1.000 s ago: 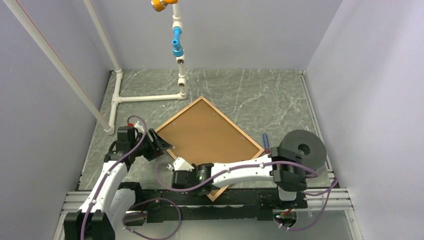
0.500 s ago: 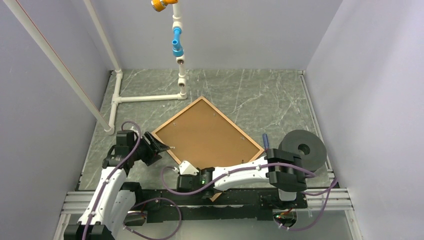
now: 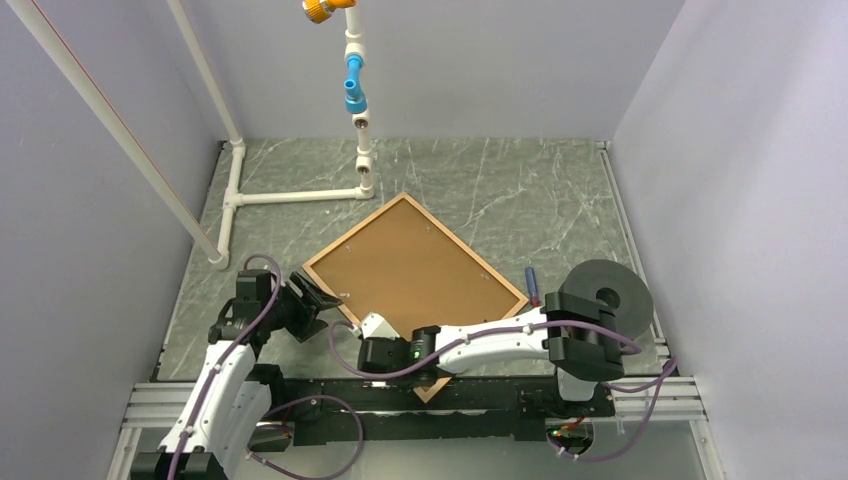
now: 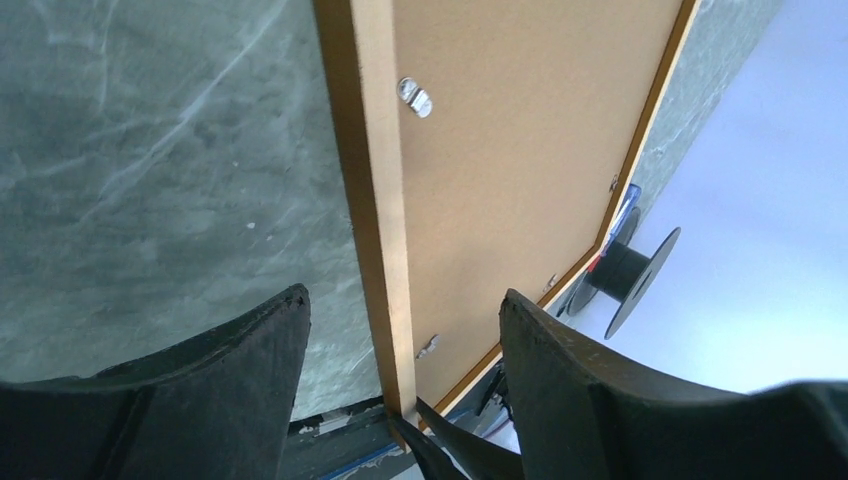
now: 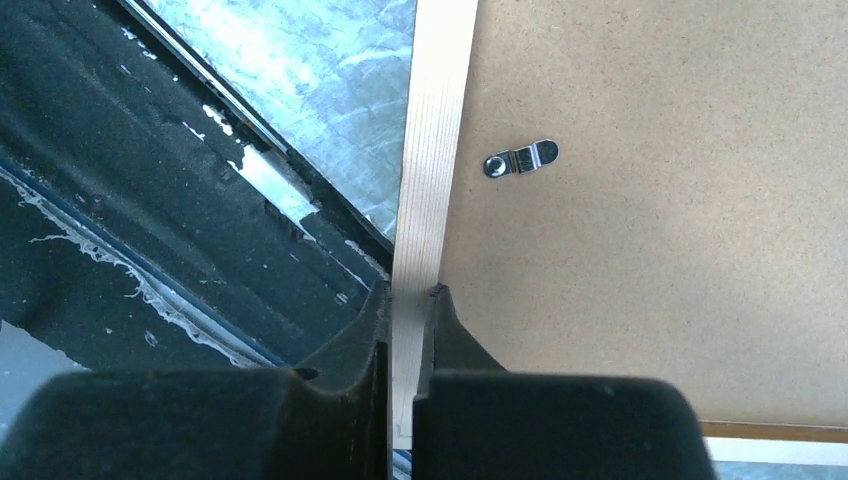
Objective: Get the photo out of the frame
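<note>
Grey tabletop carries the frame, back upward; right tool has just clenched its rail, left tool stays released, so clips probably come next.

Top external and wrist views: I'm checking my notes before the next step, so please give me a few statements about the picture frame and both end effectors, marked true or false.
1. The thin reddish-brown wooden frame lies with its plain brown backing board facing up. True.
2. The right end effector is open and clear of the frame. False: it is shut on a frame rail.
3. The left end effector is open, its fingers either side of a frame rail. True.
4. The photo print lies out on the table. False: no print shows; the backing board sits in the frame.
5. The black round spool stands left of the frame. False: it stands to the right.
</note>
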Controlling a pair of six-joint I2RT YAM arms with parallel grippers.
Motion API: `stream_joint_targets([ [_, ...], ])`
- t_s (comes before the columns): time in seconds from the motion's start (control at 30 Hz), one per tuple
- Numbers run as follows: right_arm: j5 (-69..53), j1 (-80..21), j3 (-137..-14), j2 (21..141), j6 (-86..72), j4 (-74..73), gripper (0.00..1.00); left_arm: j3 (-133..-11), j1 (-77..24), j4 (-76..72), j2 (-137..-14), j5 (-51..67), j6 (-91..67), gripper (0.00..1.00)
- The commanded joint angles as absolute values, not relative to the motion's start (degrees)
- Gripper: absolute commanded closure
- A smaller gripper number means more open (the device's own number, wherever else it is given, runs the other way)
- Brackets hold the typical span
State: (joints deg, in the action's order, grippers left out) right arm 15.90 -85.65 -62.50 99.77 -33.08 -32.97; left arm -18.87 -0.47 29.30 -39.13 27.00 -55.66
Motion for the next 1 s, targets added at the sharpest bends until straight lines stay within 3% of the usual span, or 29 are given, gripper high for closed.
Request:
stream_joint_targets([
  [0.0, 12.9, -85.2, -61.9, 98.3, -29.3, -28.8, 1.00, -16.6, -1.3, 27.1, -37.3, 27.7, -60.1, 0.26],
  [0.37, 1.9, -82.9, -55.7, 85.1, -23.8, -17.0, 1.00, -13.1, -8.3, 21.6, -35.7, 26.3, -65.3, 0.21],
  [0.6, -6.8, -78.7, -52.8, 81.6, -22.6, -12.9, 1.00, -10.0, -12.2, 18.3, -31.0, 24.4, -71.4, 0.24],
  [0.8, -9.1, -77.7, -52.3, 80.9, -22.6, -10.8, 1.00, -9.6, -12.9, 20.2, -26.8, 22.2, -73.7, 0.39],
  [0.97, -10.1, -77.7, -52.4, 81.2, -22.5, -10.2, 1.00, -8.1, -12.9, 20.5, -23.5, 20.7, -75.4, 0.68],
])
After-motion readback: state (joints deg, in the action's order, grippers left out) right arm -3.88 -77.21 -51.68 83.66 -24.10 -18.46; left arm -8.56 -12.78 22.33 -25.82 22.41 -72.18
